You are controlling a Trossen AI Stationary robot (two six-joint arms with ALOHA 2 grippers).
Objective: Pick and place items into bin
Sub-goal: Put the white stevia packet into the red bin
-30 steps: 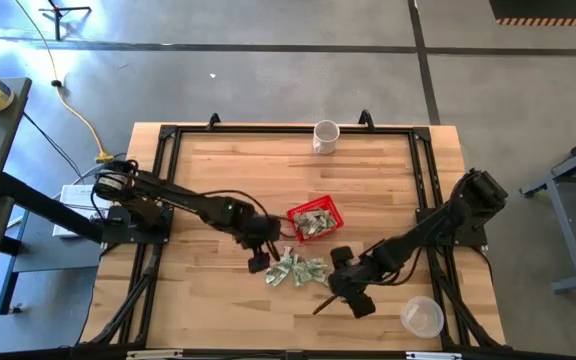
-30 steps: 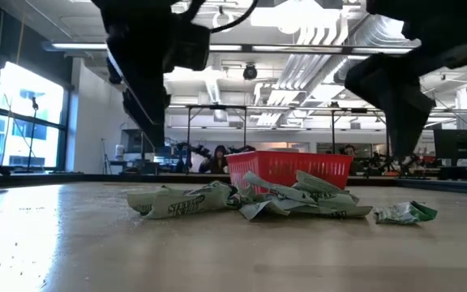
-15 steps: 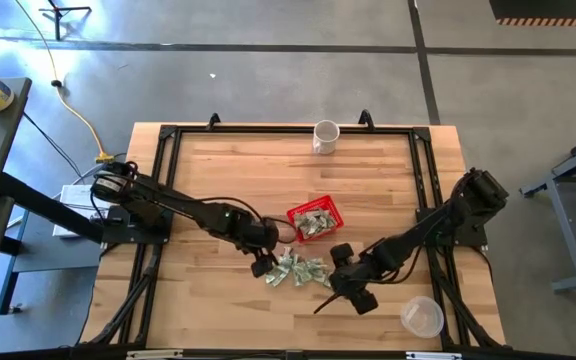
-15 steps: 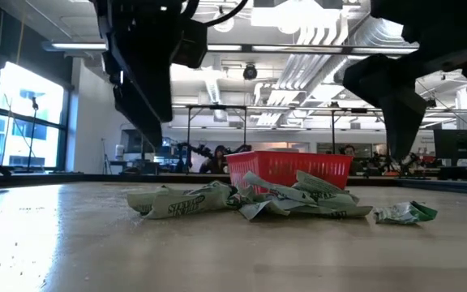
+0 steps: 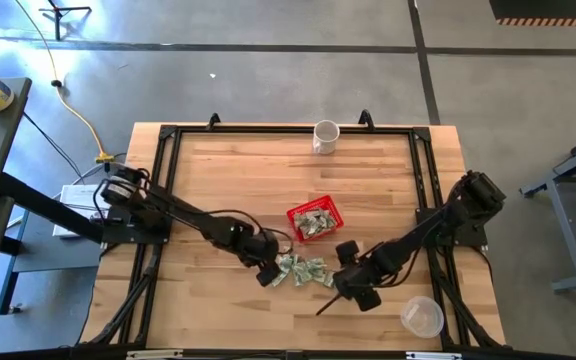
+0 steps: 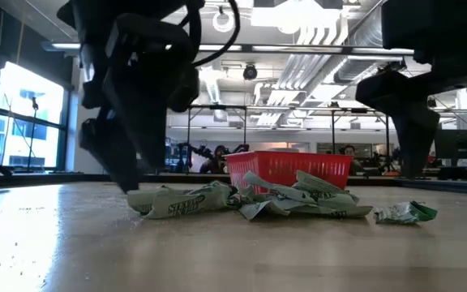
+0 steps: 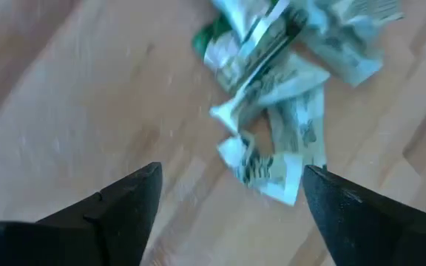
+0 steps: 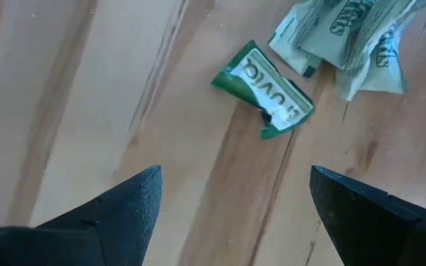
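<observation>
High view looks straight down on the whole table (image 5: 218,170); low view sits level at tabletop; both wrist views hover close over the items (image 7: 272,111).
</observation>
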